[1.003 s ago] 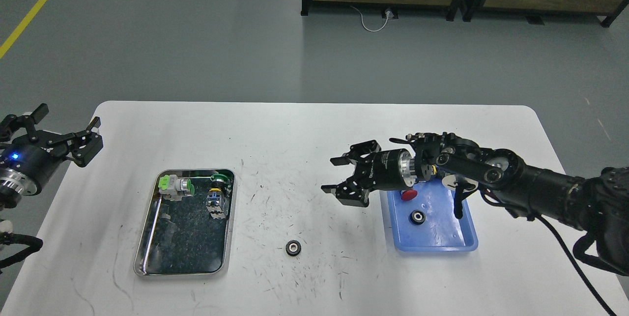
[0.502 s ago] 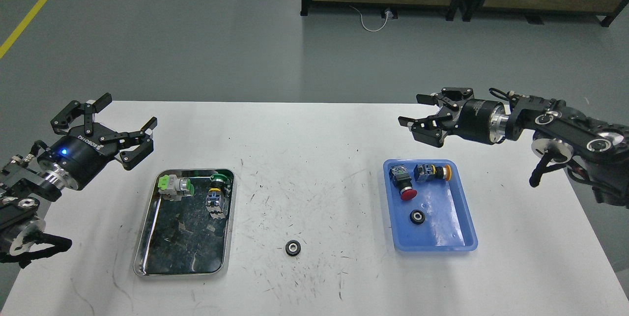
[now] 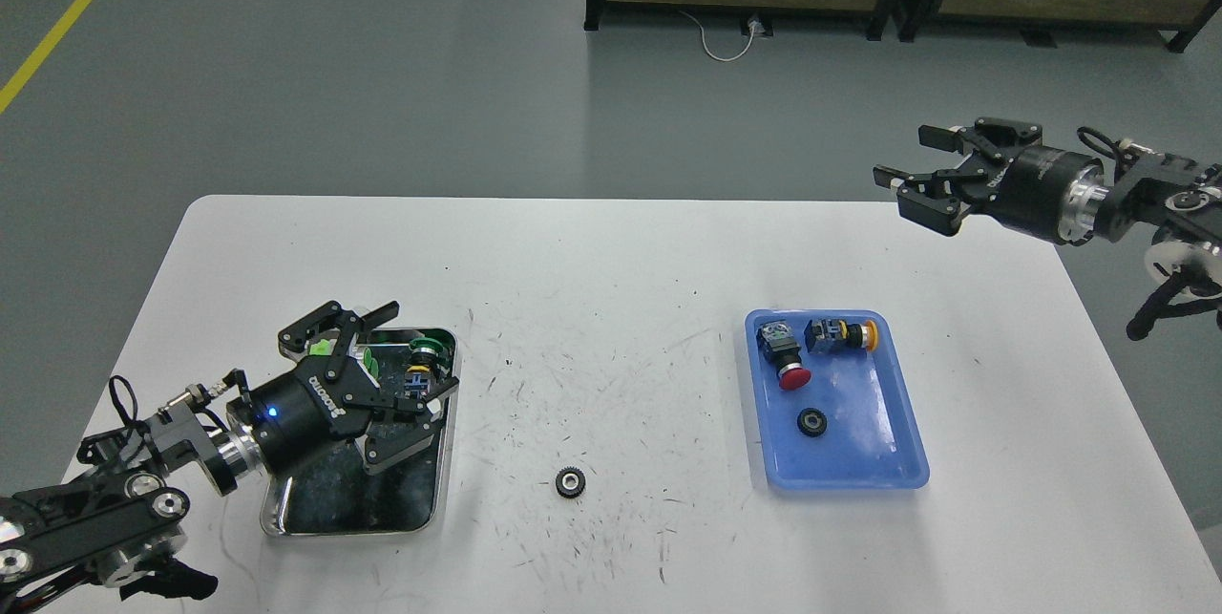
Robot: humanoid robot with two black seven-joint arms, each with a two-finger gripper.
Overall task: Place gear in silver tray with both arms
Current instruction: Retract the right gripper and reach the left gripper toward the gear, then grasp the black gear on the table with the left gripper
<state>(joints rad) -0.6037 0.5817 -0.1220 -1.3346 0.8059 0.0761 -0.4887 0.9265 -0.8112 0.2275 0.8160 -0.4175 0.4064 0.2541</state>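
I am reaching my left gripper (image 3: 396, 375) in over the silver tray (image 3: 286, 509), its fingers spread wide and gripping nothing. My right gripper (image 3: 916, 173) is hanging past the far right corner of the white table (image 3: 611, 289), also wide open and empty, well apart from everything on it.

The gear (image 3: 570, 481) I judge to be the one to move is lying flat on the bare tabletop between the two trays, nearer the silver tray, with nothing touching it. A second small gear (image 3: 811, 422) is sitting in the blue plastic tray (image 3: 907, 471) beside a red push button (image 3: 788, 361) and a yellow-capped switch (image 3: 840, 334). The silver tray is already carrying a green push button (image 3: 427, 348) and other switch parts at its far end, partly hidden behind my left fingers.

I take the step in hand to be the approach: nothing is picked up yet. Next, my left gripper needs to be swinging rightward off the tray, coming down over the loose gear, and straddling its toothed rim before closing.
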